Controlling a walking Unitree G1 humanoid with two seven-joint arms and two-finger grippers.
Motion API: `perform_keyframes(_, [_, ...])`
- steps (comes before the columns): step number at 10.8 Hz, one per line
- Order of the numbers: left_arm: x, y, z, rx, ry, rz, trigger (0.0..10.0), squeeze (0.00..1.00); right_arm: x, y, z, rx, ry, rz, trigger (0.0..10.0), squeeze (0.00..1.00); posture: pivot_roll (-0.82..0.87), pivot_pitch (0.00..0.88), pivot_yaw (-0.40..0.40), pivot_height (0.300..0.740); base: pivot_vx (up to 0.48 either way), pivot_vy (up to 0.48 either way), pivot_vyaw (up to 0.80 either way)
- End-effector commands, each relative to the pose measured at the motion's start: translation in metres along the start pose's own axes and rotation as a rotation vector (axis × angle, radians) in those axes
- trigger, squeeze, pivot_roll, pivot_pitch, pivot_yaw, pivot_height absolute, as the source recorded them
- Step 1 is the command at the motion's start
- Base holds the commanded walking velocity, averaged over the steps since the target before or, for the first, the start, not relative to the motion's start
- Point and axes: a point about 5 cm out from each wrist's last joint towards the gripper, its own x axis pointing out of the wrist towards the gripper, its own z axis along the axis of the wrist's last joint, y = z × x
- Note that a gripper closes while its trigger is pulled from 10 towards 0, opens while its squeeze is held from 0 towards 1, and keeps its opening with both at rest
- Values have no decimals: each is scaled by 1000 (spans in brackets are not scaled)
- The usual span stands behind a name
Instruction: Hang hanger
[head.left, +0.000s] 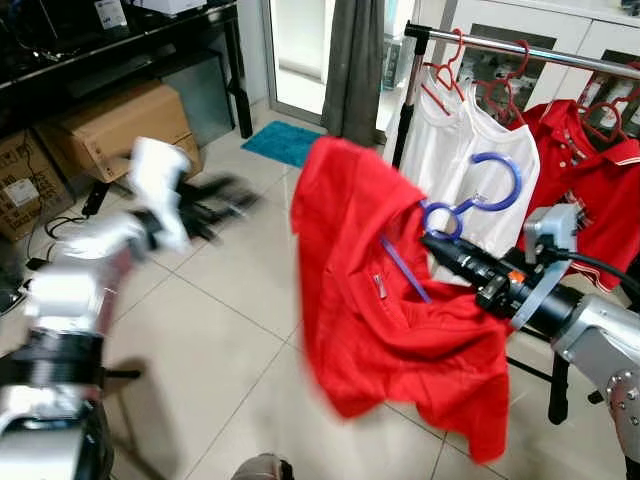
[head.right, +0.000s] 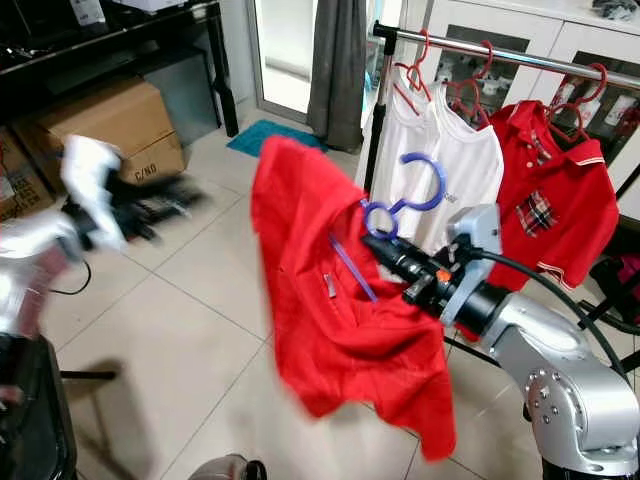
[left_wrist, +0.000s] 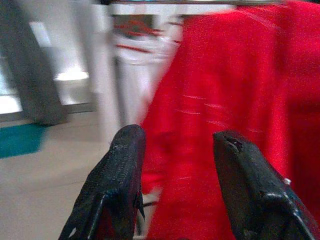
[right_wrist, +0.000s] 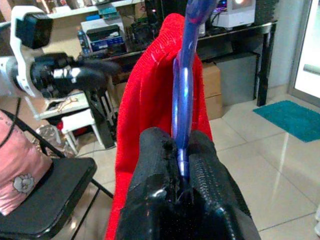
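A red polo shirt (head.left: 390, 300) hangs on a blue plastic hanger (head.left: 480, 195) whose hook curls up in front of the clothes rail (head.left: 560, 55). My right gripper (head.left: 437, 243) is shut on the hanger's neck below the hook; in the right wrist view the blue hanger (right_wrist: 182, 95) rises out of the closed fingers (right_wrist: 165, 190) with the red shirt (right_wrist: 150, 110) draped behind. My left gripper (head.left: 225, 200) is out to the left, blurred, apart from the shirt. In the left wrist view its fingers (left_wrist: 120, 170) stand open with nothing between them, facing the red shirt (left_wrist: 235, 100).
The rail carries red hangers with white shirts (head.left: 460, 150) and a red polo (head.left: 590, 180). A dark curtain (head.left: 352, 60) and a teal mat (head.left: 282, 142) lie behind. Cardboard boxes (head.left: 115, 125) sit under a black desk at left. A tiled floor (head.left: 240, 330) lies in front.
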Motion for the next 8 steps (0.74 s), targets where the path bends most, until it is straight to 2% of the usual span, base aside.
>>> perform_keyframes(1, [9, -5, -5, 7, 16, -10, 10000, 0, 0, 6, 7, -25, -12, 25, 0, 0, 41, 0, 26, 740, 0, 0, 0])
perform_keyframes(2, [17, -13, -3, 1, 1, -52, 10000, 0, 1, 3, 6, -30, 5, -18, 0, 0, 40, 0, 27, 740, 0, 0, 0])
perform_keyframes(3, [29, -35, 2, -24, -42, -160, 10000, 0, 6, -2, 6, -27, 8, -104, 0, 0, 37, 0, 28, 740, 0, 0, 0])
perform_keyframes(4, [37, -45, 3, -37, -53, -197, 10000, 0, 11, -3, 5, -24, 8, -141, 0, 0, 37, 0, 28, 740, 0, 0, 0])
perform_keyframes(5, [57, -62, 0, -62, -69, -221, 10000, 0, 22, 0, 4, -19, 5, -175, 0, 0, 38, 0, 27, 740, 0, 0, 0])
perform_keyframes(6, [71, -71, -4, -77, -57, -214, 10000, 0, 29, 3, 3, -13, 8, -193, 0, 0, 35, 0, 29, 740, 0, 0, 0])
perform_keyframes(8, [87, -69, -8, -79, -39, -110, 10000, 0, 38, 12, 2, -9, 14, -191, 0, 0, 33, 0, 32, 740, 0, 0, 0])
